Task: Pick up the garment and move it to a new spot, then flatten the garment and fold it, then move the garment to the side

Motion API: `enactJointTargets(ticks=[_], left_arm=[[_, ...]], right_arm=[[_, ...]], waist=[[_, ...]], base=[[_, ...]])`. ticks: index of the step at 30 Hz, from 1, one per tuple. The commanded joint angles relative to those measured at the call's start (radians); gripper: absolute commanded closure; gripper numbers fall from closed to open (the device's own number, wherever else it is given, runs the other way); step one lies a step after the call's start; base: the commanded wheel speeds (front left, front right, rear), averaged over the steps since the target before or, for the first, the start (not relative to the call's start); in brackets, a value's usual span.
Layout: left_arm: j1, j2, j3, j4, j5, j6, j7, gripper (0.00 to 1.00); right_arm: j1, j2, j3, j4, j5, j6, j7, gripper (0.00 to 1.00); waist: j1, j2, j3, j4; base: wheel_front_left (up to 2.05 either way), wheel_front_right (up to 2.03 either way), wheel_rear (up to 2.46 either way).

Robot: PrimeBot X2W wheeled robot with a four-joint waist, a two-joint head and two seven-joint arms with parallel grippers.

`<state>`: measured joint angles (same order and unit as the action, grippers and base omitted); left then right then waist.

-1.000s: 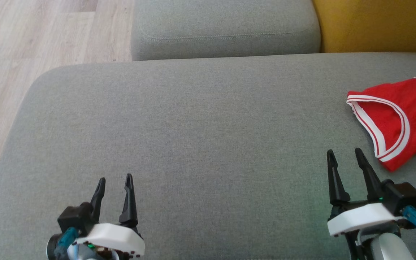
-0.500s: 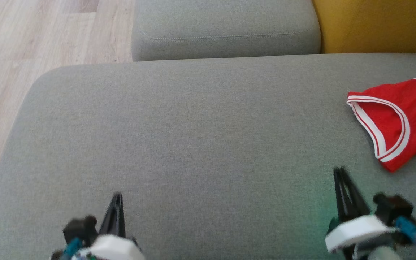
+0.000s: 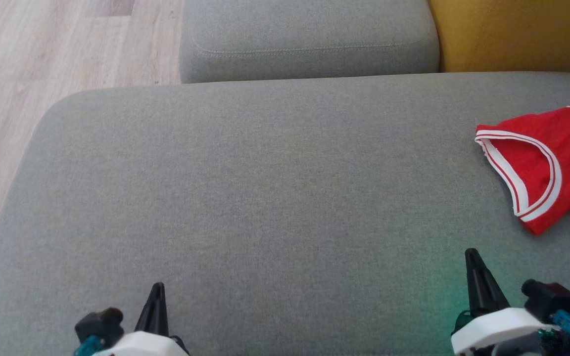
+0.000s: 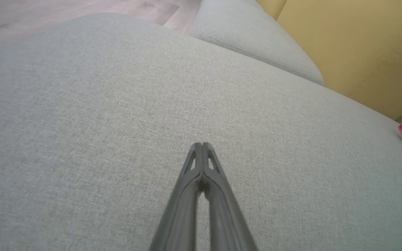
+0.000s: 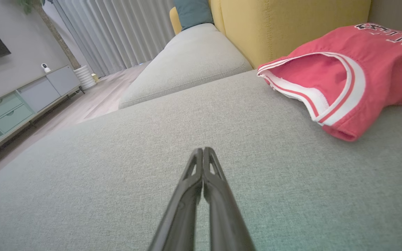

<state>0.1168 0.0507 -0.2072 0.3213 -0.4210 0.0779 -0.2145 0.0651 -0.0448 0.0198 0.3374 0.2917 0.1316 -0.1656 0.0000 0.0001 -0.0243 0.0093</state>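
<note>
Grey fabric covers the big seat cushion (image 3: pixel 265 198), with a smaller cushion (image 3: pixel 309 39) and a yellow backrest (image 3: pixel 512 34) on its far side and wooden floor (image 3: pixel 42 74) to the left. The red jersey (image 3: pixel 547 163) lies doubled over at the cushion's right edge, so it looks folded and set aside, with little or nothing left to do. The 2 pincers, left gripper (image 3: pixel 159 286) and right gripper (image 3: pixel 471 252), sit at the near edge, each pressed together on nothing and clear of the jersey, with nothing in between.

Red garment (image 3: pixel 547 163) with white-striped trim lies crumpled, perhaps folded, on grey cushion (image 3: pixel 265 198).
</note>
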Motion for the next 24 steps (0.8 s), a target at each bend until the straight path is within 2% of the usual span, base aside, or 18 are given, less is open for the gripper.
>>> enactJointTargets(ticks=[1,24], left_arm=[[-0.047,0.005,0.022,-0.036,-0.03,-0.007,0.004,1.0],[-0.084,0.01,0.076,-0.044,-0.279,-0.05,0.064,1.0]], right_arm=[[-0.052,-0.002,-0.008,-0.035,0.035,0.0,0.007,1.0],[-0.077,-0.004,-0.033,-0.047,0.303,0.0,0.062,1.0]], waist=[[0.0,-0.0001,0.0,0.0],[0.0,-0.0001,0.006,-0.002]], base=[[0.0,0.0,0.0],[0.0,0.0,0.0]])
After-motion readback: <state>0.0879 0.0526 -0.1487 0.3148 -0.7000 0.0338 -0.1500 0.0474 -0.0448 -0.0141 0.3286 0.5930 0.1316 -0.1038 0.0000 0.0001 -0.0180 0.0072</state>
